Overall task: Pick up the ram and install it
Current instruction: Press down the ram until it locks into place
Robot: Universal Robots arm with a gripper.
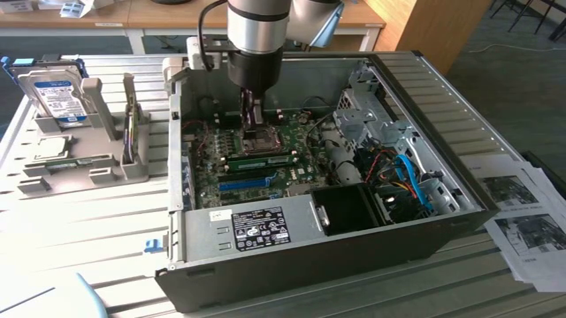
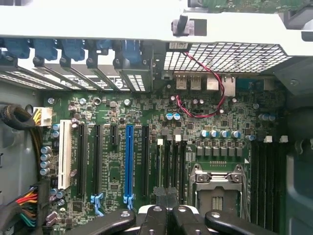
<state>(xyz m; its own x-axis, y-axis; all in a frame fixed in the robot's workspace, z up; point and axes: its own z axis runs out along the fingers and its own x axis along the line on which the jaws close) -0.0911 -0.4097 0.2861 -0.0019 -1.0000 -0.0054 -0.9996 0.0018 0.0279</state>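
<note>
My hand (image 2: 166, 215) sits closest to the wrist camera, fingers (image 2: 154, 218) pressed together with nothing between them, hanging inside the open case (image 1: 460, 139) over the motherboard (image 2: 146, 117), beside the CPU socket (image 1: 262, 141). The ram (image 1: 258, 159) stands upright in a slot just in front of my hand, its long axis running across the exterior view, left to right.

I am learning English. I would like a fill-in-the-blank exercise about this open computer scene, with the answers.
1. The gripper hangs inside the computer case, its jaws ___ (open/shut).
2. One long motherboard slot is coloured ___.
3. The hard drive stands outside the case, on the exterior view's ___.
Answers: shut; blue; left.
</note>
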